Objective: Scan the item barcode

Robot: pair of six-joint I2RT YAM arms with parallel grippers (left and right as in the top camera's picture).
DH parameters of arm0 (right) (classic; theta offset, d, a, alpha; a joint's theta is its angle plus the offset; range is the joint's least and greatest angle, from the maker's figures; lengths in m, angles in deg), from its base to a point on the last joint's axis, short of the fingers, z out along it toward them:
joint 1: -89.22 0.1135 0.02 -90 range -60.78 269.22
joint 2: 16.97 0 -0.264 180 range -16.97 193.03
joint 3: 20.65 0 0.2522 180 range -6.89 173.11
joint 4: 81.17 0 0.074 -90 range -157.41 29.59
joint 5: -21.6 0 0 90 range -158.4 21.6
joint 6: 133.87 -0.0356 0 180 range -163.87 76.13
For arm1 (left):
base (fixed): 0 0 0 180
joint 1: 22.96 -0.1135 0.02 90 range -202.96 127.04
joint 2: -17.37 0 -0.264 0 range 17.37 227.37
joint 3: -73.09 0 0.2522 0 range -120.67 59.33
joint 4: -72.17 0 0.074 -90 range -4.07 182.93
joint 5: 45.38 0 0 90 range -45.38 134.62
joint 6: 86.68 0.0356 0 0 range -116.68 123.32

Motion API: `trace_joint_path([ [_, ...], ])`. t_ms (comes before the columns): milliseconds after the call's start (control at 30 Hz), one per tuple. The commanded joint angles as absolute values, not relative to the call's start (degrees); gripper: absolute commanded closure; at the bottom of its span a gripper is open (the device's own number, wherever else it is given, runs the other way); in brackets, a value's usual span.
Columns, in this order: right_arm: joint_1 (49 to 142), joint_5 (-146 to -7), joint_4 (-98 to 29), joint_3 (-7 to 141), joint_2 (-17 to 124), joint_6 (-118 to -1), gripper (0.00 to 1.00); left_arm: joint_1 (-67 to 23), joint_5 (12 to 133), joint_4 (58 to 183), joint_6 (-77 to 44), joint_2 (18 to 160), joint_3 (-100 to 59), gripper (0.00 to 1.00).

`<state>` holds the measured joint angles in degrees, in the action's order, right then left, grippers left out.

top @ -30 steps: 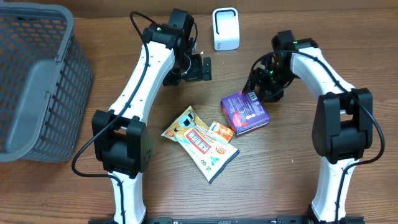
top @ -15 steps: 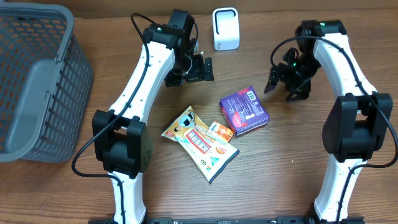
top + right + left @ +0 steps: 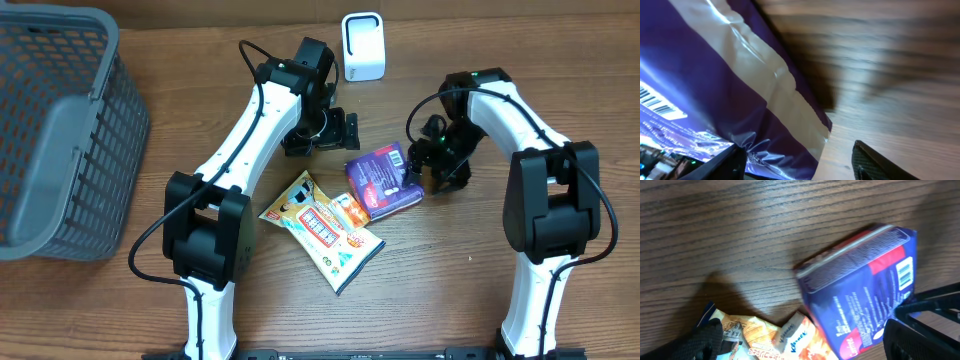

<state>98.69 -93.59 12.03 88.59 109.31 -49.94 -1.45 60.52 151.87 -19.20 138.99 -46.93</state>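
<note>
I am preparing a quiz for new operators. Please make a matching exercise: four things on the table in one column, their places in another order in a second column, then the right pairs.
Things
1. grey plastic mesh basket
2. small white rounded box
3. purple rectangular packet with a barcode
4. yellow and orange snack bag

Places
A. between the left hand and the right hand
B. at the far edge of the table, in the middle
C. at the robot's far left
D. nearest the arm bases

Pairs: 1-C, 2-B, 3-A, 4-D
</note>
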Motion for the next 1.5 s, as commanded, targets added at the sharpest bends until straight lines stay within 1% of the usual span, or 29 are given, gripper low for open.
trace_joint_path([
  [0,100.1,-100.2,8.6,87.9,108.3,-52.0,0.34,-1.6,61.2,151.6,-20.0,139.0,-46.6,0.06],
  [100,100.4,-101.8,5.9,87.9,108.3,-55.3,0.35,-1.5,61.2,151.7,-20.0,139.0,-46.5,0.06],
  [167,100.4,-102.0,3.5,88.0,108.3,-58.9,0.37,-1.4,61.2,151.7,-20.1,139.0,-46.5,0.06],
  [300,100.0,-102.0,3.9,89.6,108.3,-58.9,0.37,-1.2,61.2,151.6,-21.3,139.0,-46.1,0.07],
  [400,98.4,-101.7,6.0,91.9,108.3,-58.1,0.36,-1.1,61.2,151.5,-24.6,139.0,-44.6,0.12],
  [433,97.9,-101.7,6.6,92.5,108.3,-57.1,0.36,-1.1,61.2,151.3,-25.1,139.0,-44.1,0.15],
  [500,97.2,-101.5,7.5,93.0,108.3,-55.7,0.36,-1.1,61.3,150.5,-25.8,139.0,-42.9,0.24],
  [533,96.8,-101.5,7.7,93.0,108.3,-55.3,0.36,-1.1,61.4,150.1,-26.1,139.0,-42.3,0.27],
  [667,96.2,-101.3,7.7,92.9,108.3,-53.9,0.37,-1.1,65.0,147.2,-26.4,139.0,-39.0,0.48],
  [767,96.2,-101.3,7.7,92.9,108.3,-53.9,0.37,-0.7,66.8,144.0,-28.4,139.0,-35.8,0.52],
  [900,96.3,-101.3,7.7,92.9,108.3,-53.9,0.37,-0.4,67.4,139.7,-30.0,139.0,-32.8,0.53],
  [1000,96.3,-101.3,7.7,92.9,108.3,-54.3,0.4,-0.4,66.7,136.2,-30.0,139.0,-31.2,0.54],
  [1167,96.3,-101.3,7.7,92.9,108.3,-54.3,0.4,-0.4,65.1,130.4,-30.1,139.0,-30.7,0.53],
  [1300,96.3,-101.3,8.1,92.9,108.3,-54.3,0.4,-0.5,63.5,126.4,-29.8,139.0,-30.7,0.47],
  [1400,96.3,-101.3,8.4,92.9,108.3,-54.3,0.39,-1.1,63.6,124.8,-27.7,139.0,-30.9,0.41],
  [1467,96.3,-101.4,8.4,92.8,108.3,-54.3,0.39,-1.7,63.6,124.7,-26.9,139.0,-31.1,0.39],
])
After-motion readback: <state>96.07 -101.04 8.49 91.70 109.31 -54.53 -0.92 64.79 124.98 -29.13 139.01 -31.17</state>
